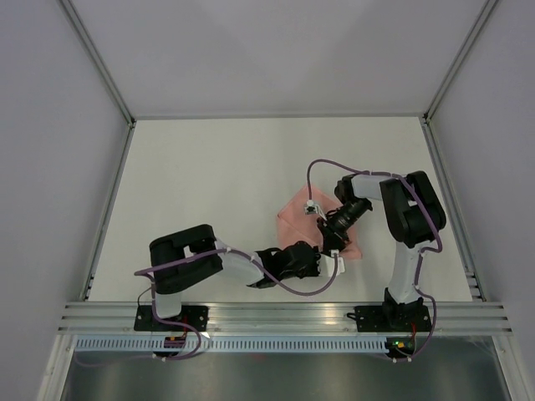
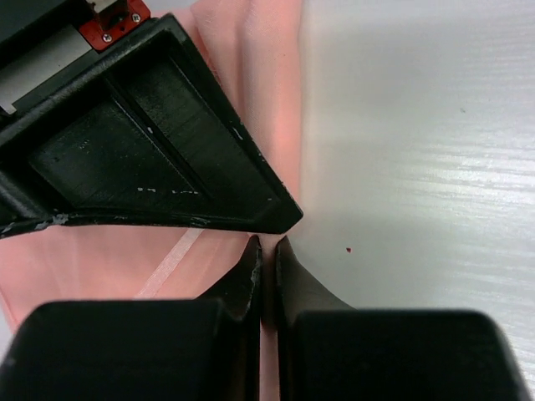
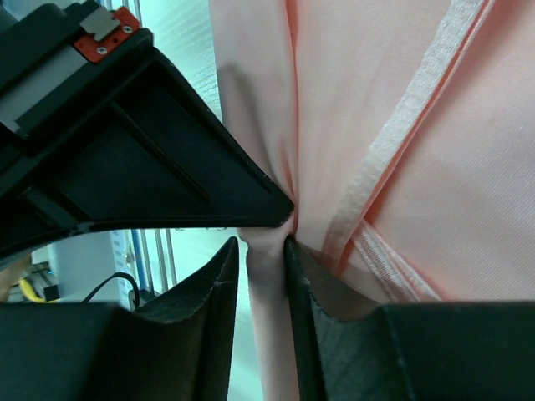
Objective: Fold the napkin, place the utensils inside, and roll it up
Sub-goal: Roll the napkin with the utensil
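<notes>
The pale pink napkin [image 1: 292, 219] lies bunched on the white table, right of centre, between the two arms. My left gripper [image 1: 316, 261] is at its near edge, shut on a thin fold of it; in the left wrist view the pink fabric [image 2: 259, 75] runs into the narrow slit between the closed tips of my left gripper [image 2: 269, 251]. My right gripper [image 1: 333, 242] is over the napkin's near right part; the right wrist view shows that gripper [image 3: 261, 246] opening around a gathered fold of the napkin [image 3: 435, 167], whose hem band shows. The utensil is out of view.
The white table [image 1: 217, 175] is enclosed by pale walls on three sides. A metal rail [image 1: 284, 316] runs along the near edge, where both arm bases stand. The right arm's purple cable [image 1: 322, 164] loops above the napkin.
</notes>
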`<control>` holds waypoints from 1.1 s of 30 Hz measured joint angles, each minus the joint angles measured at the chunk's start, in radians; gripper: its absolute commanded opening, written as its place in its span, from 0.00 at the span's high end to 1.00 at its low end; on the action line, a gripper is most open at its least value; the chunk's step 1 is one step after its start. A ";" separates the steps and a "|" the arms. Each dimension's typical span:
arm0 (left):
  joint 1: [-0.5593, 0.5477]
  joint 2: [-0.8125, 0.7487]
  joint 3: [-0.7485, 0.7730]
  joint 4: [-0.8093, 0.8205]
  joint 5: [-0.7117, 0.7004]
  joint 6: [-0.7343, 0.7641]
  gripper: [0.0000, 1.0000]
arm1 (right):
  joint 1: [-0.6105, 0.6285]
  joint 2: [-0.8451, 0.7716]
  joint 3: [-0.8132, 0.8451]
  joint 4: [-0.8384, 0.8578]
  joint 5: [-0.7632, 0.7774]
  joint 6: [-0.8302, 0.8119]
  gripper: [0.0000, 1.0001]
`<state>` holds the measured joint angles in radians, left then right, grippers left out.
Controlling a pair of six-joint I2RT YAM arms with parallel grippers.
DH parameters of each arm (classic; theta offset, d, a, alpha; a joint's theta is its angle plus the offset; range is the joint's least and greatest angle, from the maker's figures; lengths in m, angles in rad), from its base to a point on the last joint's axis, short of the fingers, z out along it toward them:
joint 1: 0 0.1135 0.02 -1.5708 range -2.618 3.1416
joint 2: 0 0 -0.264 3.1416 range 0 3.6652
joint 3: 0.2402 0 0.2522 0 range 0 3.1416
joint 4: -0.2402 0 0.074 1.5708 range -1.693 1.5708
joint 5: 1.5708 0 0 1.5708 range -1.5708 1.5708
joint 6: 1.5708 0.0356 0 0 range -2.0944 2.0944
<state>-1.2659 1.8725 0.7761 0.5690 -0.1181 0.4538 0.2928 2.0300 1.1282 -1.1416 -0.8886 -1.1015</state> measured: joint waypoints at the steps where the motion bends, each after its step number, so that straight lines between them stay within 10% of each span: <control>1: 0.005 0.000 0.016 -0.026 0.012 -0.016 0.98 | 0.000 -0.019 -0.011 0.011 0.006 0.011 0.61; 21: 0.149 0.017 0.127 -0.184 0.304 -0.245 0.98 | -0.126 -0.345 -0.124 0.549 0.204 0.320 0.47; 33: 0.296 0.082 0.193 -0.232 0.656 -0.381 0.98 | -0.273 -0.505 -0.106 0.530 0.103 0.381 0.49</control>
<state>-0.9703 1.9549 0.9695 0.3370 0.5381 0.0723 0.0196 1.5253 1.0222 -0.6113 -0.7853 -0.7204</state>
